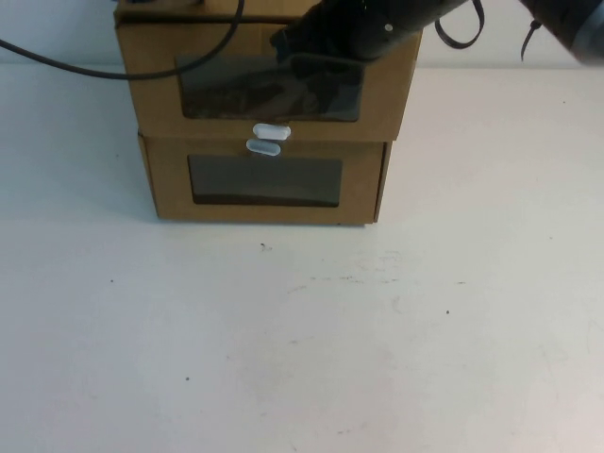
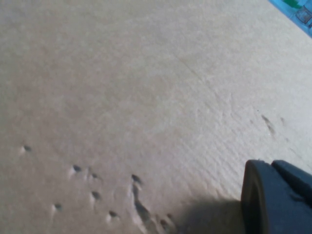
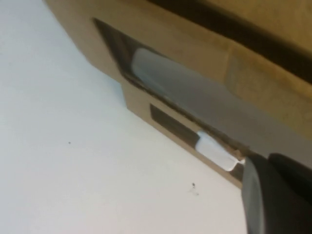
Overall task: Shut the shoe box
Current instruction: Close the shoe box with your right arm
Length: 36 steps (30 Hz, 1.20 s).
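On the tabletop (image 1: 302, 359), the shoe box (image 1: 151, 85) sits stacked on top of its twin box (image 1: 363, 179), its window (image 1: 269, 94) facing me and its small white tab (image 1: 271, 131) just below that window, almost touching the twin's own tab (image 1: 262, 146). My right tool (image 1: 307, 45) is up against the front of the shoe box, over the upper right part of the window and well above the tab. It is shut, with nothing in it. My left tool (image 2: 275, 195) hovers very close over a broad plain cardboard face with a few dents in it, which I take to be the top of the shoe box. It is shut and empty too, but I cannot tell whether it is touching. I judge the step in hand to be the closing push itself: the right tool is placed to press the drawer front back into its sleeve, while the left looks set to steady the shoe box from above. From here I cannot make out how far the drawer stands out, if at all. The next move calls for a straight, level push away from me, square to the shoe box front, firm enough to seat the drawer but not so hard that the shoe box slides off its twin.
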### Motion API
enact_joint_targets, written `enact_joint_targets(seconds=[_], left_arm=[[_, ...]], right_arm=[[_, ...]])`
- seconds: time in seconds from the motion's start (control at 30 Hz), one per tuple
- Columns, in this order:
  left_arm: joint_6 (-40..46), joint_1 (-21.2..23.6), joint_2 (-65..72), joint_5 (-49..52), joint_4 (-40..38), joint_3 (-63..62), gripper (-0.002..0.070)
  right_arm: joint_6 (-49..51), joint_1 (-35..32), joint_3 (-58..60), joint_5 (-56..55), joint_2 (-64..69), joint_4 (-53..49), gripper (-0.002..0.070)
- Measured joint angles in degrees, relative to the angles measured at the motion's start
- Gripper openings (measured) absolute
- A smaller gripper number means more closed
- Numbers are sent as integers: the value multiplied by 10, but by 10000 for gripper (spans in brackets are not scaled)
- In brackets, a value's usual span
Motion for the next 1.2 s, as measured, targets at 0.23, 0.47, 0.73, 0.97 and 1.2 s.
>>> enact_joint_targets(seconds=[0.23, 0.47, 0.73, 0.97, 1.2], left_arm=[[0, 0, 0, 0, -1, -5, -5], [-1, 0, 1, 6, 0, -28, -5], [-2, 0, 1, 11, 1, -30, -5], [-2, 0, 1, 11, 2, -30, -5], [-2, 0, 1, 11, 2, -30, -5]], right_arm=[[-6, 0, -45, 30, 0, -20, -13], [1, -1, -45, 30, 2, -43, -13], [3, -19, -47, 11, 17, -26, -13], [4, -22, -48, -6, 30, -15, -13], [5, -22, -48, -41, 44, -13, -13]])
